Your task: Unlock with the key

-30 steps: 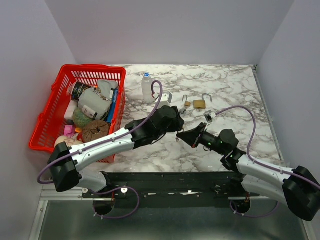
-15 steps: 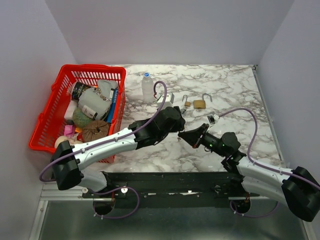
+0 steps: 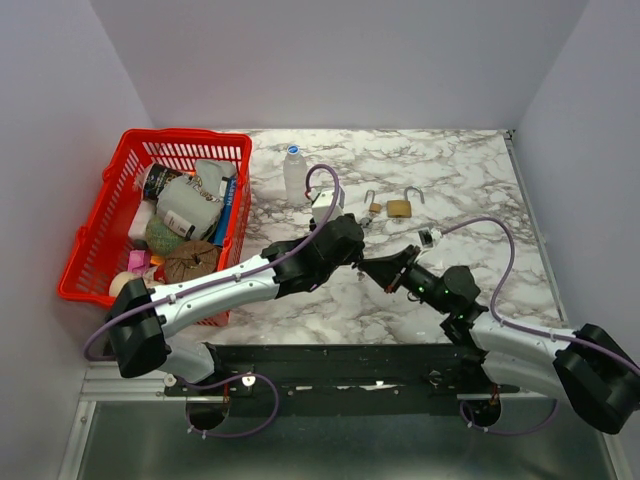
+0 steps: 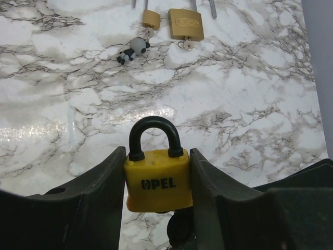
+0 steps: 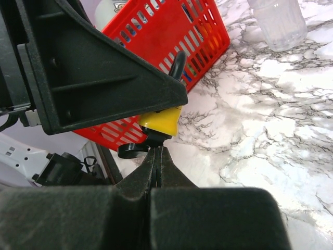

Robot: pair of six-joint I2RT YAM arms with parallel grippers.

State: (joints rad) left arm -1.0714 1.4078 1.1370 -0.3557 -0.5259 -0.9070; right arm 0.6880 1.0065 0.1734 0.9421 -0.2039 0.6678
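A yellow padlock (image 4: 157, 179) marked OPEL, with a black shackle seated on both sides, is clamped upright between my left gripper's (image 4: 157, 156) two fingers above the marble table. In the top view the left gripper (image 3: 347, 243) meets my right gripper (image 3: 371, 267) at the table's middle. From below, the right gripper (image 5: 157, 151) is shut on the black head of the key (image 5: 136, 150), which sits against the underside of the padlock (image 5: 162, 120). The key (image 4: 179, 227) shows as a dark shape under the lock body. Its blade is hidden.
A red basket (image 3: 100, 215) full of items stands at the left. A clear bottle (image 3: 295, 175) sits behind the arms. Two brass padlocks (image 4: 185, 24) (image 4: 151, 19) with open shackles and a panda charm (image 4: 132, 50) lie on the far table.
My right gripper has barely moved and is still up against the left gripper. The left gripper has shifted a little and keeps its hold on the padlock.
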